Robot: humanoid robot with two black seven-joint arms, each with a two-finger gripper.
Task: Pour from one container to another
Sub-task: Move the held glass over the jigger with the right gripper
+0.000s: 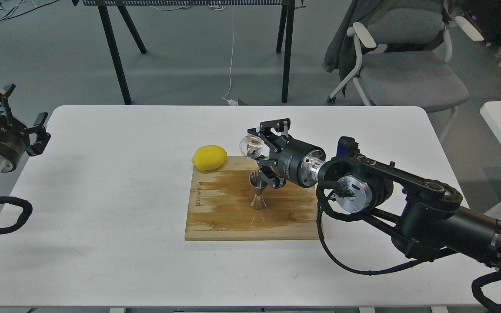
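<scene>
On cutting board (pixel 224 217), ctr of table (pixel 102 195): steel jigger (pixel 258 191) stood upright; glass cup (pixel 251 146) held tipped above it, clamped by R gripper (pixel 262 153); L gripper (pixel 13 119) fingers spread, w/ nothing held.

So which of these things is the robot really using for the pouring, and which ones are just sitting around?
Used for the pouring:
- glass cup, tipped over on its side, held in the right gripper
- steel jigger, standing upright on the wooden board, just below the cup

Just sitting around:
- lemon, at the board's far left corner
- left gripper, open, off at the table's left edge
- grey chair behind the table
</scene>
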